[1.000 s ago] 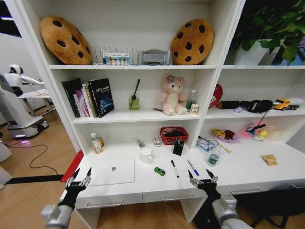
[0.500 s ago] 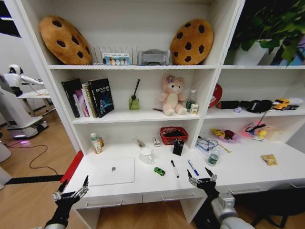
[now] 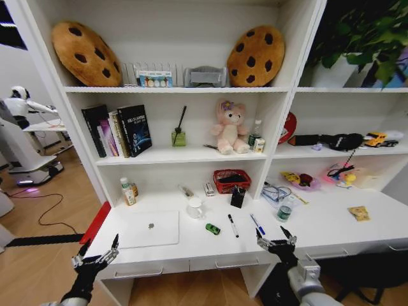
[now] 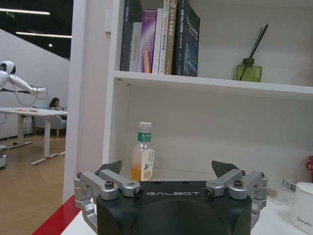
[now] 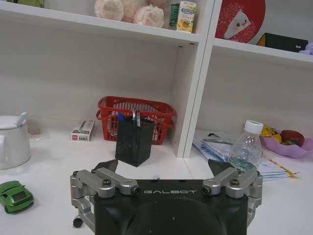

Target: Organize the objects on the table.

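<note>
left tool (image 3: 96, 255) spread, right tool (image 3: 275, 238) spread

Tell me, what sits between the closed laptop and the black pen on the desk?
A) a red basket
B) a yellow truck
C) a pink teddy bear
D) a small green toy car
D: the small green toy car lies between the laptop and the black pen.

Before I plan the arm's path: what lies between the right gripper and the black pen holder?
In the right wrist view, the blue pen lies between the open right gripper and the pen holder. The green toy car sits off to one side.
</note>
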Robot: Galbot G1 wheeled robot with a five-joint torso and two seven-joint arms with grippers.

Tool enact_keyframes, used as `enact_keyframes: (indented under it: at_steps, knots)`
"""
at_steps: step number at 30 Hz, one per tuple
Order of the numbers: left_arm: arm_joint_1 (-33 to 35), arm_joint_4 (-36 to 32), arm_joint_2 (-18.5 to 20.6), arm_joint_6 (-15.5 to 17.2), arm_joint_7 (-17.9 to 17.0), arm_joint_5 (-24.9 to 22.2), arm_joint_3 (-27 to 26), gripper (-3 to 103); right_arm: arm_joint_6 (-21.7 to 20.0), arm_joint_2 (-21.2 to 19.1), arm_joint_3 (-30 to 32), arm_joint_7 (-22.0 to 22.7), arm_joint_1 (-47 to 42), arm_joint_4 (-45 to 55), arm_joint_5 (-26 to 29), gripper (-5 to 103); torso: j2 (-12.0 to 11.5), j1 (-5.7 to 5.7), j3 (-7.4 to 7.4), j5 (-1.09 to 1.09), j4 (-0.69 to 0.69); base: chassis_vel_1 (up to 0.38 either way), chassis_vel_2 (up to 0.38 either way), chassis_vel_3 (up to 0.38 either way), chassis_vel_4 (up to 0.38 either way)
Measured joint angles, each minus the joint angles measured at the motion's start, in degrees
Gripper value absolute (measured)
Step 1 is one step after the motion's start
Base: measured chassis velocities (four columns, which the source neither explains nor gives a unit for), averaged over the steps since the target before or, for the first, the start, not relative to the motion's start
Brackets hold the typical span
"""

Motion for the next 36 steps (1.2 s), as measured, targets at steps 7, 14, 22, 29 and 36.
enact_keyframes:
  at_steps: [7, 14, 22, 29, 36]
  knots:
    - [-0.04, 0.03, 0.03, 0.06, -0.04, -0.03, 0.04, 100, 0.01, 0.07, -0.06, -0.15, 0.17, -0.50, 0.27, 100, 0.00, -0.01, 0.00, 0.01, 0.00, -0.164, -0.175, 0.184, 0.178]
    - [-0.06, 0.07, 0.05, 0.09, -0.10, -0.04, 0.07, 100, 1.40, -0.31, -0.54, -0.76, 0.24, -0.87, 0.27, 100, -0.01, 0.01, 0.01, 0.00, -0.01, -0.225, -0.225, 0.234, 0.231]
    - [-0.07, 0.08, 0.07, 0.10, -0.05, -0.05, 0.10, 100, 4.19, -12.80, -7.20, -5.90, 3.81, -4.18, 0.18, 100, -0.01, 0.00, 0.00, 0.01, 0.01, -0.101, -0.144, 0.111, 0.092]
    - [-0.06, 0.09, 0.09, 0.11, -0.13, -0.05, 0.07, 100, 1.89, -27.62, -18.91, -7.20, 16.30, -5.31, 13.50, 100, -0.01, 0.00, 0.01, -0.01, 0.01, 0.032, 0.043, -0.024, -0.043]
    - [-0.07, 0.09, 0.09, 0.12, -0.08, -0.05, 0.10, 100, -5.22, -33.71, -39.81, -8.17, 40.11, -12.64, 29.88, 100, -0.01, 0.00, 0.01, 0.00, 0.01, 0.000, 0.000, 0.000, 0.000]
